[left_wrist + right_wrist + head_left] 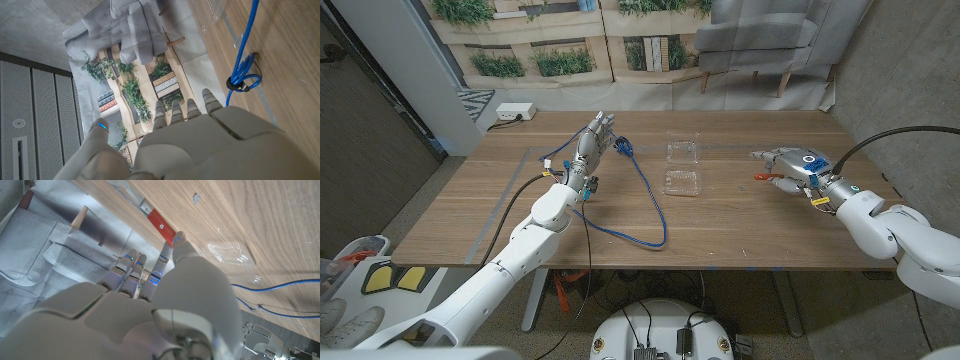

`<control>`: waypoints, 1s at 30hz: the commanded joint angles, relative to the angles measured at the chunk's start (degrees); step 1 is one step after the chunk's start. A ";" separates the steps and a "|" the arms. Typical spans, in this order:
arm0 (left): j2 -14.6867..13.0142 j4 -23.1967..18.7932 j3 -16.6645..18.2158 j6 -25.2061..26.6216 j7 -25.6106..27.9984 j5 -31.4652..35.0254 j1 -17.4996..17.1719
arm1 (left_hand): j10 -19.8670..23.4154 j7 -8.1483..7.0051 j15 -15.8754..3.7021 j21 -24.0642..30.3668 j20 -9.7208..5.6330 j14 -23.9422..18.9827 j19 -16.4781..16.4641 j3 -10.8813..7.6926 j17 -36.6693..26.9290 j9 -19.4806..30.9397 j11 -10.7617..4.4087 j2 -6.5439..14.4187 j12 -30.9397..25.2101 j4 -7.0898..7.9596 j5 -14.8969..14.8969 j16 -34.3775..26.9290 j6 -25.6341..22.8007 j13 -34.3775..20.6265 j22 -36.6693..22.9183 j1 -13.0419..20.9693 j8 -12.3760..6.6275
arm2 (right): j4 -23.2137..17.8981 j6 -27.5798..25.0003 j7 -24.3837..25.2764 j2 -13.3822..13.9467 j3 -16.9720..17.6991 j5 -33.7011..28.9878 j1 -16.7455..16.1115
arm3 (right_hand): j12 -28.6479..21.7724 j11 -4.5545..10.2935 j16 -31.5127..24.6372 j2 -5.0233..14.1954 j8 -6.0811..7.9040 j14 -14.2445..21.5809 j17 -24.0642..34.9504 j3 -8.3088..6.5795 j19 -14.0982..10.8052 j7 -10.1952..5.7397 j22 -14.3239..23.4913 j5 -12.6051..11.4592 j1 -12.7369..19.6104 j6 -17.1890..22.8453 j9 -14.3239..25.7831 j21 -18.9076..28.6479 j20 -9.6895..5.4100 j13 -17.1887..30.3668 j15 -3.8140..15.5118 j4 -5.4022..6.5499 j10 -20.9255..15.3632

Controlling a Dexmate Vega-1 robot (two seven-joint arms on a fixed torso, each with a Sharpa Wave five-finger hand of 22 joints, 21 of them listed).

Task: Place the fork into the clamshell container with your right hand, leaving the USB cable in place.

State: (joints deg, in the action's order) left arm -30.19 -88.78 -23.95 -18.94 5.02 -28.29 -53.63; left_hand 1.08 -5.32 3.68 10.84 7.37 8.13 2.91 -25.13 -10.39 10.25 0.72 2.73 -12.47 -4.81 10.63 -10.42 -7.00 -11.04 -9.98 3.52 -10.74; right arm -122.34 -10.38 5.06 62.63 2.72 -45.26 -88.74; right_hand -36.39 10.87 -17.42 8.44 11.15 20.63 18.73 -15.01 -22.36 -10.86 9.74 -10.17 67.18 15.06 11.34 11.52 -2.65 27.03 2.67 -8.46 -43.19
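Wooden table is carrying everything we are working with, a printed garden backdrop hanging behind it.

Nearest us, the blue USB cable is looping across the table's middle-left, its coiled end lying just beside our left hand. That hand is standing at the table's left with fingers straight and apart, gripping nothing; we are judging it parked there so the cable is staying undisturbed.

Over on the right, our right hand is holding the red-handled fork above the table, well apart from the container. In the right wrist view the fingertips are pinching the red handle.

Farther back at centre, the clear clamshell container is lying open, both halves up, ready for the fork. We are judging the carrying of the fork as the step in hand.
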 commanded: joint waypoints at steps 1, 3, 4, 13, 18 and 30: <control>-0.60 -1.41 0.15 1.41 0.61 0.44 -0.04 | 0.62 0.16 -0.01 0.34 -0.19 0.40 0.01 -0.38 -0.12 0.15 0.11 0.15 -0.31 -0.09 -0.10 -0.33 -0.37 -0.29 -0.16 0.28 -0.14 | 1.81 1.77 1.78 1.27 -2.07 1.30 3.73 | -6.24 1.38 -0.25 1.05 -0.12 0.57 0.16 0.09 -0.38 0.03 0.24 -0.33 1.68 0.44 0.10 0.00 -2.80 0.13 10.53 -0.04 -2.12; -0.73 -1.66 0.08 1.73 0.56 0.50 0.05 | 0.57 0.13 0.04 0.34 -0.20 0.40 0.02 -0.42 -0.12 0.15 0.05 0.19 -0.29 -0.13 -0.11 -0.33 -0.37 -0.29 -0.16 0.33 -0.14 | 2.04 2.12 2.12 1.57 -2.30 1.45 4.15 | -6.27 1.39 -0.25 1.04 -0.11 0.59 0.18 0.11 -0.34 0.02 0.24 -0.33 1.71 0.47 0.11 -0.01 -2.81 0.12 10.53 -0.04 -2.10; -0.80 -1.77 0.02 1.92 0.55 0.56 0.11 | 0.55 0.14 0.02 0.34 -0.18 0.38 0.00 -0.43 -0.12 0.15 0.05 0.20 -0.28 -0.14 -0.12 -0.33 -0.31 -0.29 -0.16 0.35 -0.11 | 2.14 2.32 2.24 1.68 -2.38 1.63 4.37 | -6.28 1.38 -0.25 1.06 -0.13 0.60 0.20 0.12 -0.29 -0.01 0.24 -0.33 1.73 0.44 0.11 -0.03 -2.79 0.09 10.53 -0.03 -2.08; -0.15 -1.35 -0.07 1.30 1.30 1.08 0.13 | 0.58 0.17 0.00 0.32 -0.24 0.37 0.06 -0.57 -0.11 0.14 -0.04 0.30 -0.28 -0.29 -0.19 -0.34 -0.22 -0.29 -0.16 0.53 -0.07 | 2.62 3.20 3.24 2.80 -3.12 1.99 6.10 | -6.36 1.35 -0.22 1.10 -0.13 0.61 0.30 0.18 -0.25 -0.05 0.24 -0.33 1.82 0.48 0.12 -0.05 -2.85 0.03 10.55 0.02 -1.99; -0.55 -1.43 -0.28 1.36 1.56 1.98 -0.08 | 0.59 0.17 -0.04 0.33 -0.27 0.38 0.03 -0.60 -0.11 0.14 0.04 0.32 -0.28 -0.35 -0.23 -0.33 -0.20 -0.29 -0.16 0.59 -0.07 | 2.51 3.47 3.43 3.42 -4.37 1.52 7.72 | -6.44 1.35 -0.21 1.15 -0.13 0.66 0.38 0.21 -0.32 0.08 0.24 -0.34 1.93 0.53 0.13 -0.02 -2.78 0.01 10.56 0.04 -1.87; -1.34 -2.65 0.11 1.97 2.63 2.86 -0.81 | 0.65 0.01 -0.06 0.31 -0.30 0.37 0.08 -0.58 -0.12 0.14 0.00 0.14 -0.28 -0.50 -0.31 -0.34 -0.11 -0.30 -0.15 0.62 -0.03 | 4.25 5.51 4.79 3.67 -9.22 2.23 14.03 | -6.78 1.33 -0.22 1.18 0.10 0.89 0.64 0.37 -0.60 -0.23 0.23 -0.34 2.18 1.33 0.15 0.05 -3.21 -0.11 10.59 0.10 -1.83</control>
State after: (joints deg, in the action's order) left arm -30.86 -90.57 -24.06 -17.42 6.97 -26.13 -53.93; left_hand 1.08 -5.32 3.68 10.84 7.25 8.13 3.03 -25.45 -10.39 10.25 0.72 2.94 -12.47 -5.13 10.38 -10.42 -7.01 -11.04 -9.98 3.74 -10.74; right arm -119.41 -6.39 8.74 65.80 -2.71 -43.35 -79.70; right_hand -38.16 10.88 -17.42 8.77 11.16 20.93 19.20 -14.78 -22.35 -10.97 9.73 -10.18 67.93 15.78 11.33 11.52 -2.65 26.74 2.35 -8.23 -43.18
